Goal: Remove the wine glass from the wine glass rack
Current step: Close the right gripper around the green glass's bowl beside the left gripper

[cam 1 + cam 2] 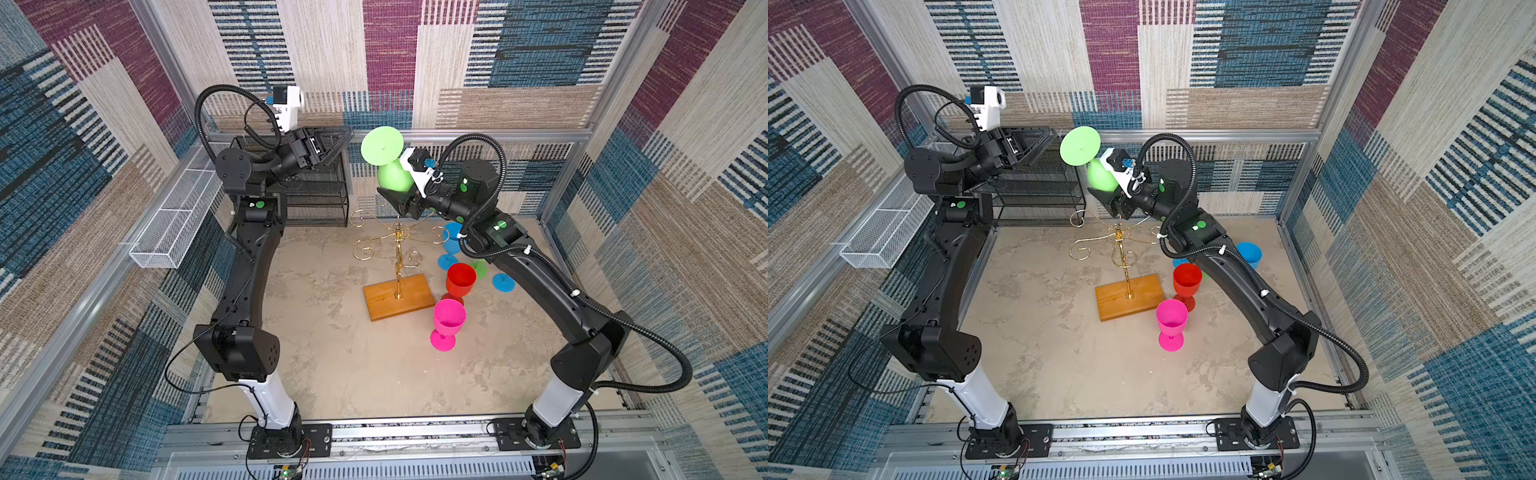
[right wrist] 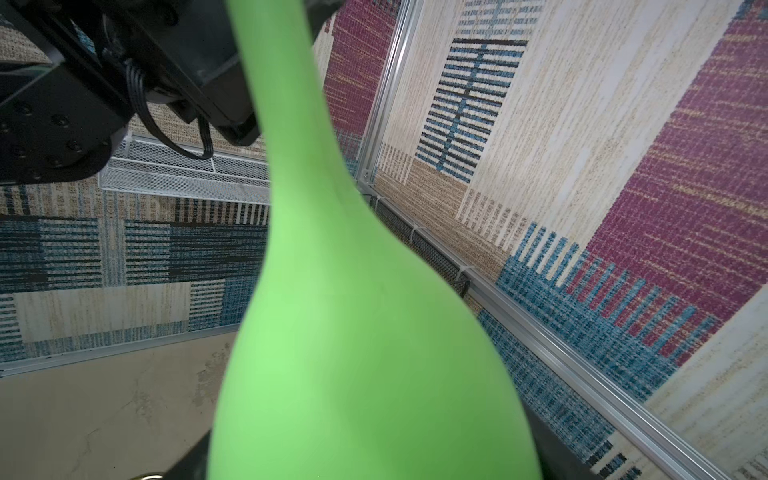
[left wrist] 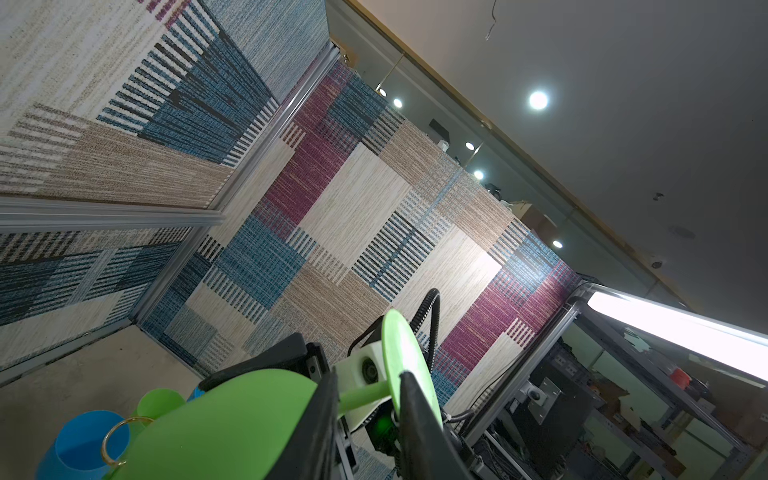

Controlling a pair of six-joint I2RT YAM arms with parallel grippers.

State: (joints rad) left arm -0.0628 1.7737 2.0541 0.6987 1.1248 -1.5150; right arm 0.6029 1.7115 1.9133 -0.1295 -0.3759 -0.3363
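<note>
One green plastic wine glass (image 1: pixel 390 174) hangs inverted above the gold scroll-armed wine glass rack (image 1: pixel 386 299), its bowl gripped in the right claw (image 1: pixel 400 192). Its long axis runs upward from that claw, foot disc uppermost. Just beside the foot stands the left claw (image 1: pixel 343 139), parted and empty.
</note>
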